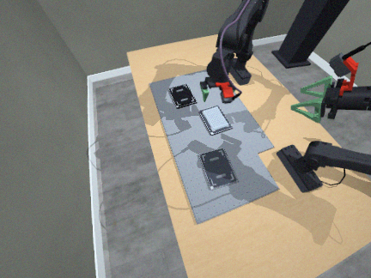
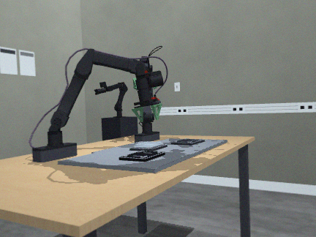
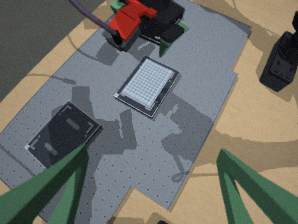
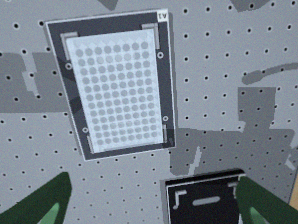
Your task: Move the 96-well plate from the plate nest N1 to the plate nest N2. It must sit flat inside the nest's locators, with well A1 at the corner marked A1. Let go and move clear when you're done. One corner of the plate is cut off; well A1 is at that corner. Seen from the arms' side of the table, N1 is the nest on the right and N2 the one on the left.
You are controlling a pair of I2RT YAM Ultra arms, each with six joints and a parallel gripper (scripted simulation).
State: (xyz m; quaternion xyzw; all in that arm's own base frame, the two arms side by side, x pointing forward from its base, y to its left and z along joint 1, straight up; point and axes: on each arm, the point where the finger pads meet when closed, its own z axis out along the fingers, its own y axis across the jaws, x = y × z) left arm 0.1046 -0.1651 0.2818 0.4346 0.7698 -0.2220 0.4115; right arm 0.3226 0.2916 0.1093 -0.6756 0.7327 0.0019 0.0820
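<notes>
The white 96-well plate lies flat in the middle black nest on the grey mat; it also shows in the right wrist view and the left wrist view. The nest's A1 mark is at one corner; I cannot make out the plate's cut corner. My right gripper hovers open and empty above the mat, just beyond the plate, clear of it. My left gripper is open and empty, high over the table's side. Two empty black nests flank the plate.
The perforated grey mat carries all three nests. The right arm's base and the left arm's base stand on the wooden table beside the mat. A dark pillar stands behind.
</notes>
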